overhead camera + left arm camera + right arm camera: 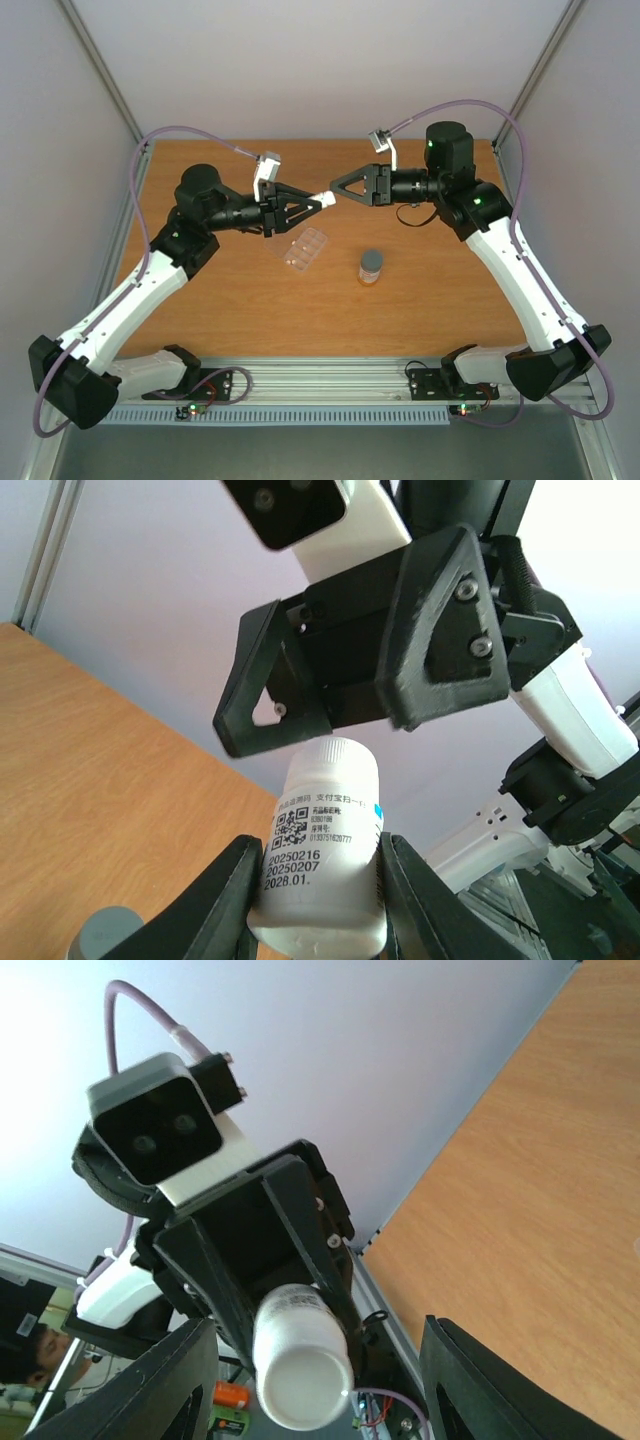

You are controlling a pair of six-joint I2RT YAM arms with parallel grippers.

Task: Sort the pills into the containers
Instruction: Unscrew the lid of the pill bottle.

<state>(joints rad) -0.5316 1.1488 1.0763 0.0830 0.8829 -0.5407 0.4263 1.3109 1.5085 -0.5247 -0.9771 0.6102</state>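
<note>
Top external view: two arms are recorded over one wooden table (200, 310), their ends brought together above its far middle. One white bottle (323, 200) is held roughly level in the left gripper (312, 203), whose fingers are pressed against its sides. The right gripper (338, 186) faces the bottle's free end, just beside it. One clear pill box (305, 248) lies flat on the table below the two grippers; its cells are visible but cannot be counted, and the pills are too small to be made out. One grey-capped jar (370, 264) stands to the right of the box, apart from it. Left wrist view: the one bottle (325, 800), bearing a printed label, is clamped between the two left fingers (225, 905). Its rounded top lies just under the right gripper's two black fingers (440, 650); contact cannot be determined. The grey-capped jar (110, 932) is seen at the lower left on the table. Right wrist view: the two right fingers (170, 1390) are spread wide, and the bottle's round white end (300, 1370) sits between them with a gap on either side.
</note>
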